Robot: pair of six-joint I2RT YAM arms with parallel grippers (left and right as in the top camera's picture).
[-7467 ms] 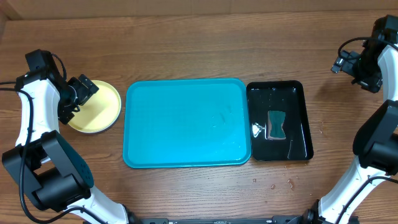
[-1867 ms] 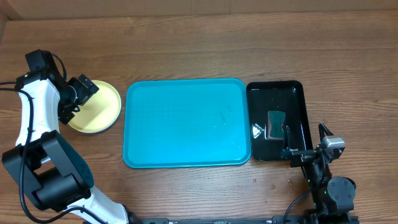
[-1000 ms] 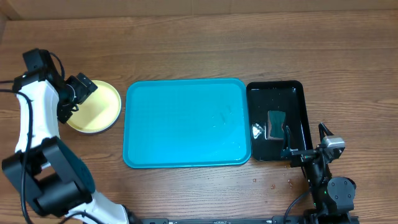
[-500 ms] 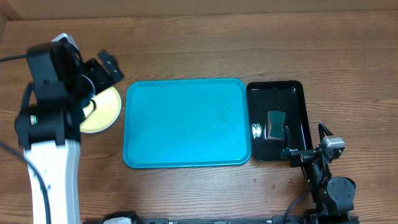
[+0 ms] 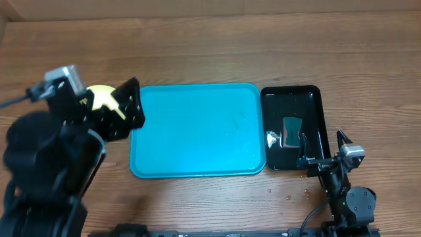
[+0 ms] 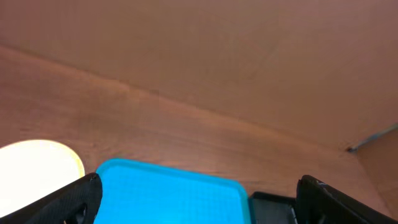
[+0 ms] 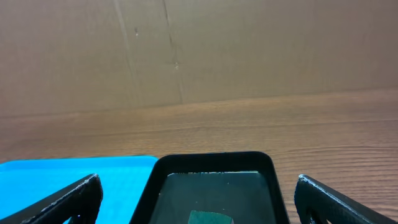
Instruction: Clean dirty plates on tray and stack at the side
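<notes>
- The turquoise tray (image 5: pixel 197 131) lies in the middle of the table (image 5: pixel 197 46) and shows only bare blue floor from rim to rim.
- Just beside its right rim sits the narrower black tray (image 5: pixel 319 125). It holds a dark green sponge (image 5: pixel 293 131) lying flat on a wet, glinting floor, with a pale gleam near the tray's left wall.
- The yellow plate (image 5: pixel 99 92) rests on the wood just off the turquoise tray's left edge, outside the tray. The left arm covers most of it in the overhead view, so I cannot tell whether other plates lie under it.
- The left gripper (image 6: pixel 199 202) hangs raised over the turquoise tray's left end, its fingers spread wide with nothing between them. In its own camera the plate lies outside the gap, beyond the left finger, and the tray's far rim shows between the two fingers.
- The right gripper (image 7: pixel 202 205) sits low at the table's near edge, facing the black tray (fingers wide apart here too, gripping nothing). It is well apart from the plate.
- The table is brown wood grain, with a few small droplets (image 5: pixel 289 195) in front of the black tray.
- A plain cardboard wall (image 7: pixel 217 50) stands along the far side.
</notes>
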